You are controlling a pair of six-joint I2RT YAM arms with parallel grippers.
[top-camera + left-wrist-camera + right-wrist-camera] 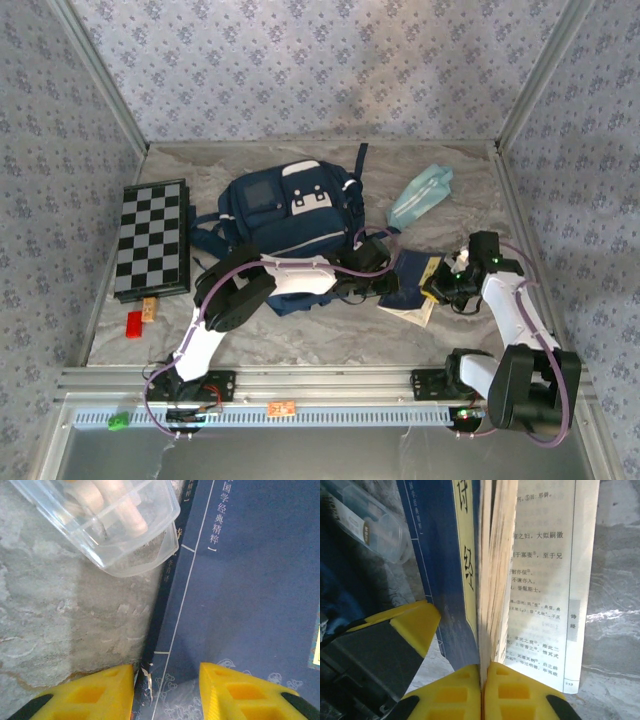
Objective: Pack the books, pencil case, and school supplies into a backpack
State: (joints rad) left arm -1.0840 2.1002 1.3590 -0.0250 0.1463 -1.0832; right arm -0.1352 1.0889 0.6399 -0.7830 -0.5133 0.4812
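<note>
One backpack (pixel 290 215), one pencil case (pixel 420 195), one navy book (pixel 410 287), one clear box (pixel 115 520), one checkerboard (pixel 152 238).

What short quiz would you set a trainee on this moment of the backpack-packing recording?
1. True or false: the pencil case is inside the backpack.
2. The right gripper is shut on: A) the navy book; B) the pencil case; C) the backpack.
3. In the left wrist view, what lies on the table by the navy book's edge, ahead of the open left gripper?
Key: 1. False; it lies on the table, right of the backpack. 2. A. 3. A clear plastic case.
</note>
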